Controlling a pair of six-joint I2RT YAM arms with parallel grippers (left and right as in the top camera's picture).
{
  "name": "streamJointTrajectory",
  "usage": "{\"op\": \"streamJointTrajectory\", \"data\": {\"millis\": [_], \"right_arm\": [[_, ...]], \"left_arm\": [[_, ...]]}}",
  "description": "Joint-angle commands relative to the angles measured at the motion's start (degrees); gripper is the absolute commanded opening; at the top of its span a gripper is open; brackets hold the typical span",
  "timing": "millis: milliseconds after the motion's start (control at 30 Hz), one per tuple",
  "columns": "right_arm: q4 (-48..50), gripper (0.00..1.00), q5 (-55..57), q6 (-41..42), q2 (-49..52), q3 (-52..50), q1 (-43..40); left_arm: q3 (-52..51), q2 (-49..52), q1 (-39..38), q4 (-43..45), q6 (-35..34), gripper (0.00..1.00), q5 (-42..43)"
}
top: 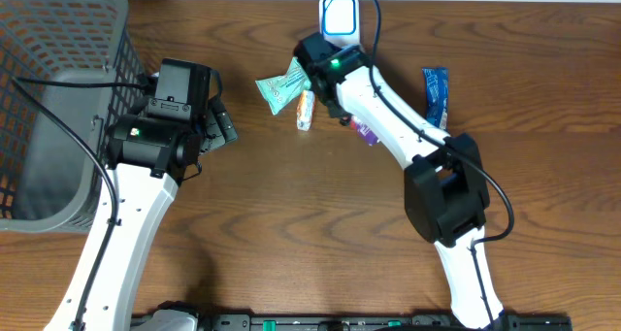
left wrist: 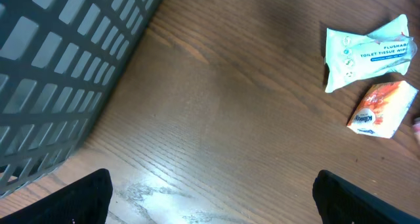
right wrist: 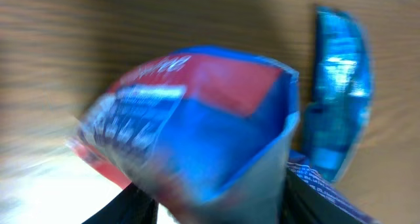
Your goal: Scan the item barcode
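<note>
O/head we see the R arm reaching to 12 o'clock of the table [top: 291, 224], its wrist just below the white scanner [top: 340, 16]. The R gripper [right wrist: 220, 204] itself is hidden under the wrist there. In the R wrist view a red-and-blue pkt [right wrist: 197, 119] fills most of the frame, badly blurred, sitting btwn the dark fingers [right wrist: 141, 207] at 6 o'clock. We can't tell whether the jaws are pinching it or standing apart from it. No barcode is readable. At 3 o'clock of that pkt lies a blue sachet [right wrist: 341, 92], flat on the wood.

The L gripper [top: 218, 122] is spread wide w/ nothing in it. Its fingertips [left wrist: 92, 198] sit at the lower corners of the L wrist view, over bare wood. A grey basket [top: 58, 69] is at its 9 o'clock.

Btwn the two arms lies a green-white wipes pack [top: 283, 86]. An orange tissue pack [top: 306, 110] is just beside it at 5 o'clock.
</note>
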Motion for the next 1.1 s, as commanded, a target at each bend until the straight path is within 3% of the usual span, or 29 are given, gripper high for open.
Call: {"op": "streamJointTrajectory", "data": {"millis": [0,233,467,500,600,867,1067], "right_arm": [[-2.7,0.47,-11.9,1.0,1.8,6.2,0.3],[-10.0,0.48,-11.7,-7.0,1.8,15.3,-2.3],[-11.8,0.54,-13.9,-14.8,1.9,14.1,-4.8],[-10.8,0.54,-17.1,-19.3,1.9,13.1,-4.9],[-9.5,0.60,-17.5,-22.6,2.0,11.0,-4.9],[1.9,0.64,-5.2,-19.3,2.1,-0.8,-4.5],[8.6,0.62,-5.9,-19.5,2.1,-8.3,-4.7]], "left_arm": [[0.1,0.1,0.2,-0.2,-0.5,0.98,0.3],[0.1,0.1,0.2,-0.2,-0.5,0.98,0.3],[0.1,0.1,0.2,-0.2,-0.5,0.98,0.3],[0.1,0.1,0.2,-0.2,-0.5,0.98,0.3],[0.1,0.1,0.2,-0.2,-0.5,0.98,0.3],[0.1,0.1,0.2,-0.2,-0.5,0.98,0.3],[0.1,0.1,0.2,-0.2,-0.5,0.98,0.3]]}}
